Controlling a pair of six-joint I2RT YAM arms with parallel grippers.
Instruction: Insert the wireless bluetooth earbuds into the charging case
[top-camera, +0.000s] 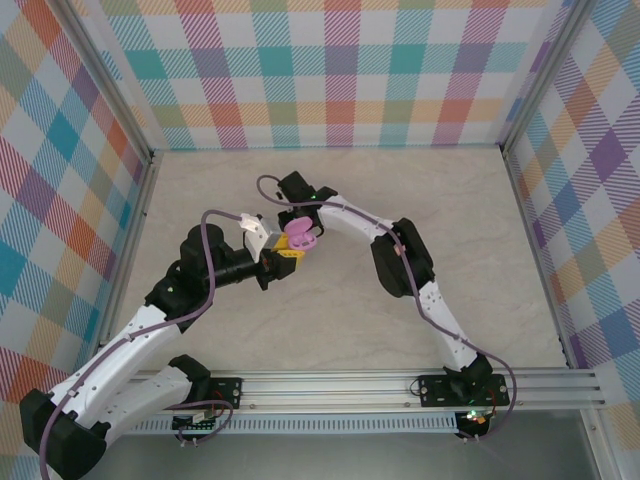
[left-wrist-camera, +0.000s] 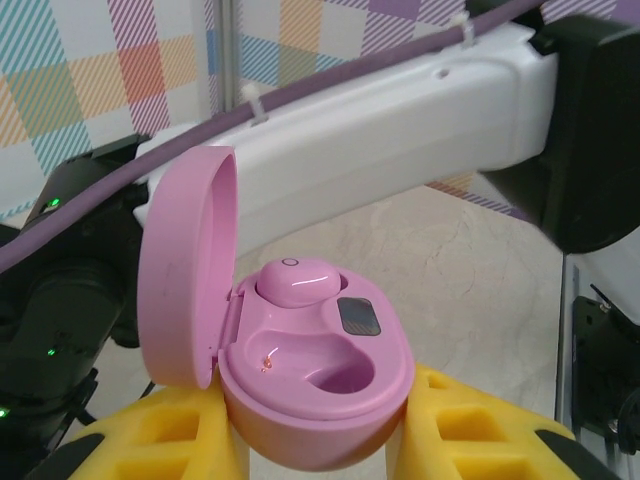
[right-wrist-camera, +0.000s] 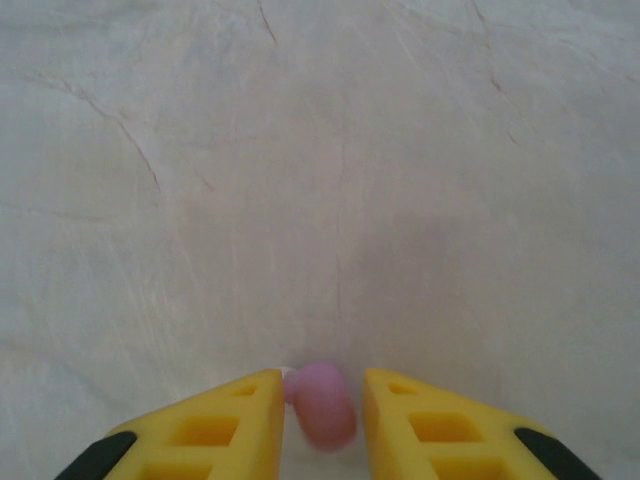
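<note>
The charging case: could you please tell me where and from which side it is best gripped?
Grip the charging case by its rounded lower shell, from the left, as the left pincer does: the raised lid and empty well are unobstructed.

Pale beige, marble-patterned tabletop (top-camera: 480, 230) with faint grey veins, evenly lit. Fabric walls in pastel plaid of teal, orange, purple and white (top-camera: 340, 70) enclose it at the back and both sides, framed by silver aluminium corner posts (top-camera: 510, 145). A slotted silver aluminium rail (top-camera: 340, 383) spans the near edge.
</note>
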